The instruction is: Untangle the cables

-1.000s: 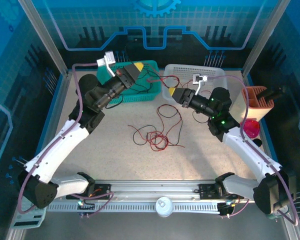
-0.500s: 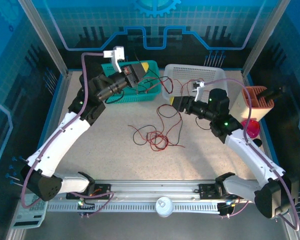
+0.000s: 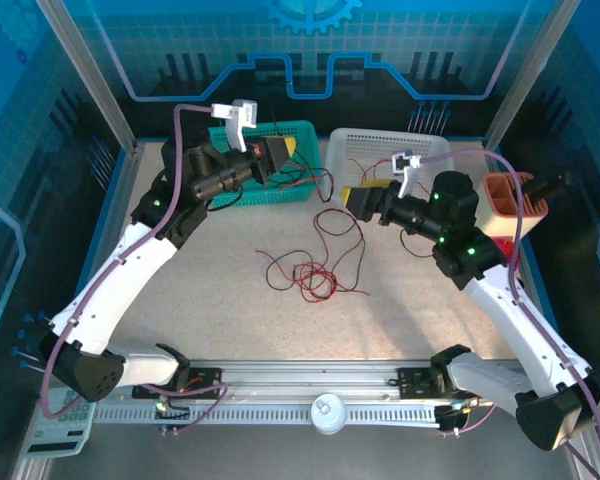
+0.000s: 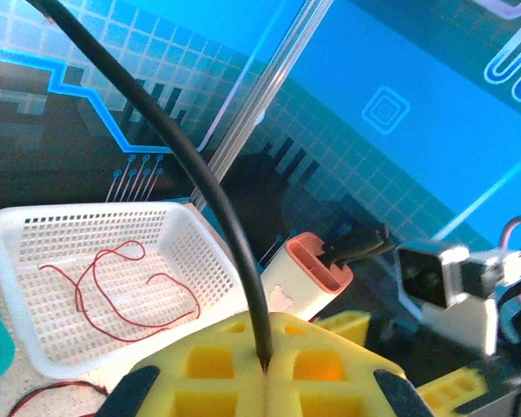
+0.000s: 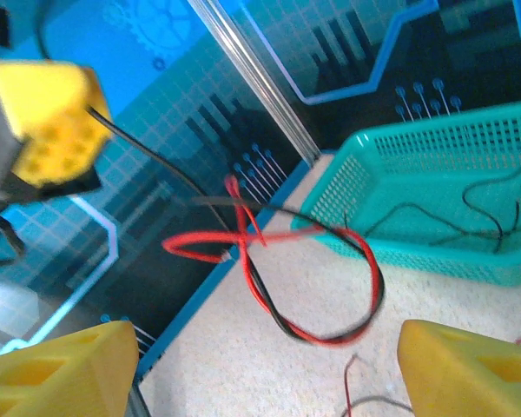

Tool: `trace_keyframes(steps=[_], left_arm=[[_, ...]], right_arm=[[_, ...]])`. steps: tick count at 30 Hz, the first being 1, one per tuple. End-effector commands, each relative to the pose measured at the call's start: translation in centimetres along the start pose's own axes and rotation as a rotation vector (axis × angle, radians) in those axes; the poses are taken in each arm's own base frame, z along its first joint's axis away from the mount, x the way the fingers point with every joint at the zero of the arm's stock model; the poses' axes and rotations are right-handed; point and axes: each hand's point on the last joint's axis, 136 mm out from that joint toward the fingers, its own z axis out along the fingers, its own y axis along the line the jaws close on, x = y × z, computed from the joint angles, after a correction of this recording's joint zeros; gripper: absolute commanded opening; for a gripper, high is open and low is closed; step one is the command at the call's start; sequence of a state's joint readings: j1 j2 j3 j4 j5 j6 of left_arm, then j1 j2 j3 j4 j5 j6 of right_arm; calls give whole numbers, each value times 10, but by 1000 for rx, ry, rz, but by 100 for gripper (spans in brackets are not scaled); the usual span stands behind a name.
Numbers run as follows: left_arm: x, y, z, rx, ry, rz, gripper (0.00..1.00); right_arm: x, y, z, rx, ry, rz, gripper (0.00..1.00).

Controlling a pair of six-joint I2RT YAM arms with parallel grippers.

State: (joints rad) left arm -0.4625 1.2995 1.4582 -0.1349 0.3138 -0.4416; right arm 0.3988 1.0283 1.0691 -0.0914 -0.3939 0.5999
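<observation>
Above table, cable between left fingers

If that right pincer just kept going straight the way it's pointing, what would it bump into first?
Most likely the loop of red and black cables hanging in front of the right pincer. The teal basket sits further off to the side. Depth is hard to judge.

The left gripper is squeezed tight on a black cable. The right gripper has its fingers spread wide apart.
</observation>
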Motion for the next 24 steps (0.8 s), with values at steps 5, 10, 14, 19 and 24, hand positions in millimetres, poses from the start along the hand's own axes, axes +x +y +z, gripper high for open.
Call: trace_keyframes(steps=[5,10,14,19,24], left_arm=[[2,-15,-3,63,57,69,0],[6,-23,-1,109,99,74,0],[4,-24,0,113,99,75,0],[0,-26,-1,114,89,79,0],[-6,-29,-3,113,73,86,0]], right_arm=[[-22,19,16,-62,20,-97,80],[-17,16,38,-103,64,-87,80],[-6,7,52,-117,98,-69,80],[21,-17,62,-86,153,-30,79],[45,-39,64,-64,185,20,69]])
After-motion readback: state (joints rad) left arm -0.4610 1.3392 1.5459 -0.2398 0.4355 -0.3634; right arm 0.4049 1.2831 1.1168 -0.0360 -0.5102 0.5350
